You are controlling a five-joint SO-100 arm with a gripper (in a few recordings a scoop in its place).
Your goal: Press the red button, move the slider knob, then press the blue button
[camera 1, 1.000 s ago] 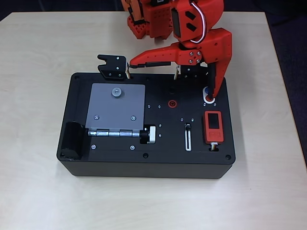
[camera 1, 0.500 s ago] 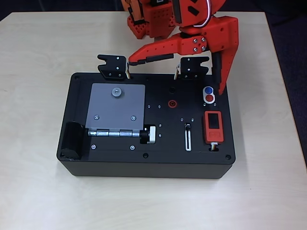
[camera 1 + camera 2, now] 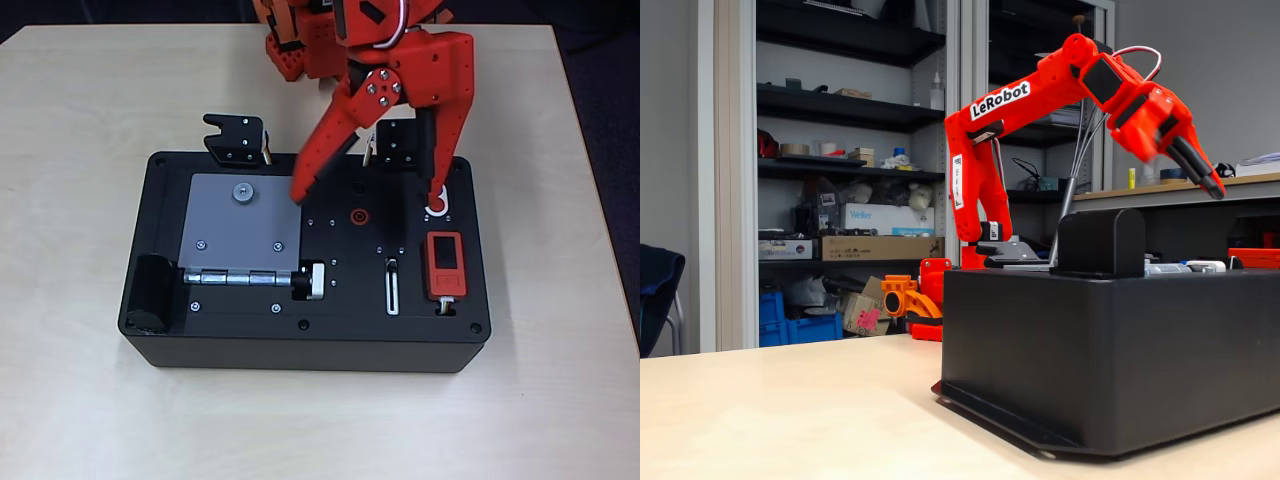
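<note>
Red button: hidden under the right finger [image 3: 440,150] in the overhead view; just the lower curve of the white oval bezel [image 3: 437,210] peeks out at the finger's tip, near the black box's right edge.
Blue button: covered by that same finger, so I cannot see it.
Slider knob [image 3: 392,264]: a tiny dark nub at the top end of the narrow white-rimmed slot [image 3: 392,290], below and left of the bezel, apart from the claw.
Gripper [image 3: 367,196]: orange-red, spread wide; the left finger slants down to the grey plate's [image 3: 240,225] upper right corner, the right one reaches straight down to the bezel. Nothing sits between them. In the fixed view the gripper [image 3: 1200,165] hangs above the box and looks blurred.
Neighbours: an orange-red module with a black screen [image 3: 444,264] just below the bezel; a red ring socket [image 3: 358,215] between the fingers; a silver-and-black knob [image 3: 310,281] on a hinge rod below the plate.
Box [image 3: 240,335]: black, on a pale wooden table [image 3: 70,120].
</note>
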